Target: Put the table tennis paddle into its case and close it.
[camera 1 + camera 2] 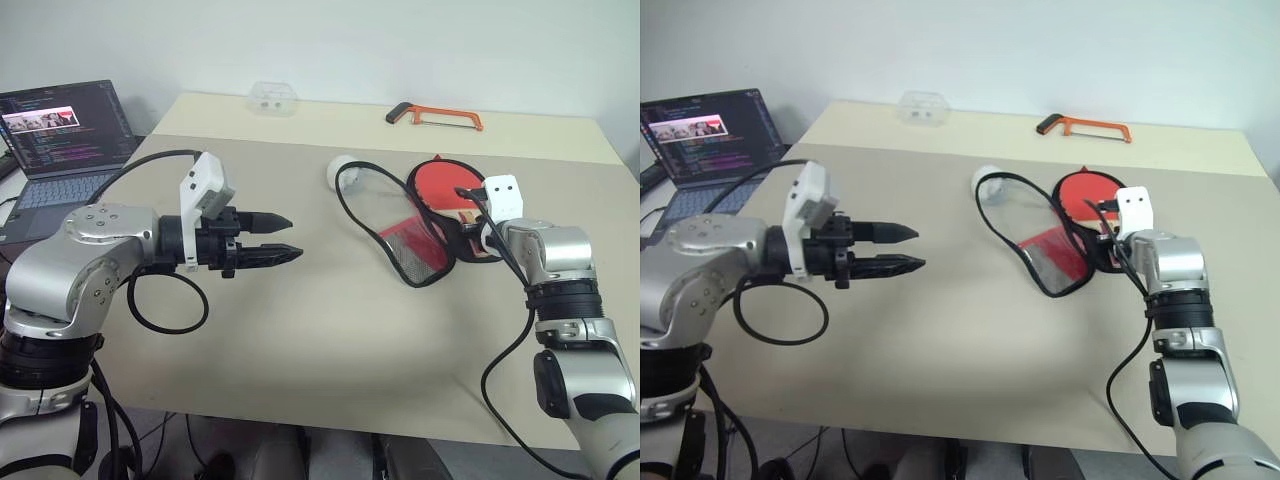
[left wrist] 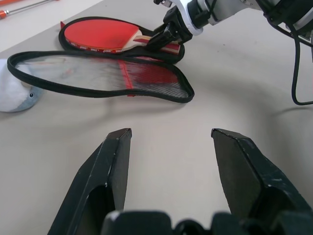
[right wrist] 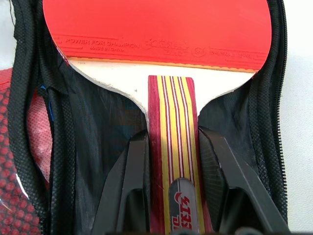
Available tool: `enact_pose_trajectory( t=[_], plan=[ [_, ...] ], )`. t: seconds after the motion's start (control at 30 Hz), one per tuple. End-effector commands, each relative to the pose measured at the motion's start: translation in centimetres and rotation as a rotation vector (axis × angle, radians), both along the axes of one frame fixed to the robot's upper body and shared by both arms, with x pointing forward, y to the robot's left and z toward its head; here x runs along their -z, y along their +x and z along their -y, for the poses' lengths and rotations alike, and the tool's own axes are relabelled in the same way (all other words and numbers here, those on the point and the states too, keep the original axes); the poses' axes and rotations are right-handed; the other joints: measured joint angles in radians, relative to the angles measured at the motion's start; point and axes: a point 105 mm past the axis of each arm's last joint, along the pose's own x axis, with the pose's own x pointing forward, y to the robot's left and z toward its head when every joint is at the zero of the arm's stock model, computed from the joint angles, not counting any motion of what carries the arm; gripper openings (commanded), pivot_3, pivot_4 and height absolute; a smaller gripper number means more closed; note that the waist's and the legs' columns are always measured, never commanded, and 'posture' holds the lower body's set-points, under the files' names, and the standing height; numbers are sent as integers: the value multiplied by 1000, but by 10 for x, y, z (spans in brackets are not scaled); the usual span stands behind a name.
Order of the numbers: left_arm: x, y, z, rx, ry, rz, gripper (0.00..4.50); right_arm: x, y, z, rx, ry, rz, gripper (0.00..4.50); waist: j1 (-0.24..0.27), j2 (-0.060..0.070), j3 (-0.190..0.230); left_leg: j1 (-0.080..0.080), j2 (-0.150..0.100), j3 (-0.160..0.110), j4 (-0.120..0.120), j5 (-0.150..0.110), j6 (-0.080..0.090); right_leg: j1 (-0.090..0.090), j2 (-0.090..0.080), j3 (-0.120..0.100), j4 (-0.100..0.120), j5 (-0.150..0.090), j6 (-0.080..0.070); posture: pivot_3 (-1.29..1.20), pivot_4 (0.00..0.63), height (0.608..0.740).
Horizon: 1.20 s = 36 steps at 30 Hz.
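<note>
The table tennis paddle (image 1: 440, 184) lies red face up in the black lower half of the open case (image 3: 93, 122), on the right side of the table. The handle (image 3: 173, 122) is striped red and yellow, and my right gripper (image 3: 173, 138) is shut on it, one black finger on each side. The case's lid (image 1: 415, 245), red with black mesh, is folded out toward the table's middle, its black zip rim (image 2: 98, 93) arching up. My left gripper (image 1: 295, 236) hangs open above the table left of centre, pointing at the case, with nothing between its fingers.
A white round object (image 1: 340, 172) lies by the case's far end. An orange hacksaw (image 1: 435, 116) and a clear plastic box (image 1: 273, 98) rest near the table's far edge. An open laptop (image 1: 60, 140) stands off the table's left side. Black cables loop from both wrists.
</note>
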Motion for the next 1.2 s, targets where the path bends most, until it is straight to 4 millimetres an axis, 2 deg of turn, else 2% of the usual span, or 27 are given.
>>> enact_pose_trajectory(
  t=[0.03, 0.3, 0.53, 0.63, 0.77, 0.93, 1.07, 1.13, 1.2],
  plan=[
    [-10, -3, -2, -3, 19, 62, 2841, -21, 7, -1, -18, -23, 77, 1028, -1, 0, 0, 0, 0, 0, 0, 0, 0, 0, 0, 0, 0, 0, 0, 0, 150, 740],
    [-7, -3, -5, -21, 43, 65, 2841, -16, 8, 0, -21, -46, 56, 1028, -2, 0, 0, 0, 0, 0, 0, 0, 0, 0, 0, 0, 0, 0, 0, 0, 150, 740],
    [-6, 0, -4, -30, 49, 72, 2841, -26, 7, -1, -27, -23, 77, 3394, -2, 0, 0, 0, 0, 0, 0, 0, 0, 0, 0, 0, 0, 0, 0, 0, 150, 740],
    [-6, 3, -4, -36, 50, 76, 2841, -39, 4, 2, -29, -29, 103, 4476, -1, 0, 0, 0, 0, 0, 0, 0, 0, 0, 0, 0, 1, 0, 0, 0, 150, 740],
    [-2, 9, -3, -49, 58, 84, 2841, -61, -5, 9, -33, -47, 141, 4476, 0, 0, 0, 0, 0, 0, 0, 0, 0, 0, 0, 0, 0, 0, 0, 0, 150, 740],
    [12, 30, 0, -115, 76, 105, 2841, -110, -36, 26, -104, -121, 207, 4476, 6, 0, 0, 0, 0, 0, 0, 0, 0, 0, 0, 0, 0, 0, 0, 0, 150, 740],
    [32, 48, 14, -138, 63, 91, 2841, -135, -70, 9, -415, -92, 289, 4476, 15, 0, 0, 0, 0, 0, 0, 0, 0, 0, 0, 0, -1, 0, 0, 0, 150, 740],
    [43, 57, 24, -143, 64, 89, 2841, -133, -90, -3, -592, -121, 309, 4476, 23, 0, 0, 0, -1, -1, 0, 0, 1, 2, 0, -1, -2, 0, 0, 0, 150, 740],
    [57, 69, 31, -167, 101, 97, 2841, -128, -113, -20, -766, -46, 304, 4476, 25, 0, 0, 0, -1, -1, 1, 0, 1, 2, 1, -2, -2, 0, 0, 0, 150, 740]
  ],
)
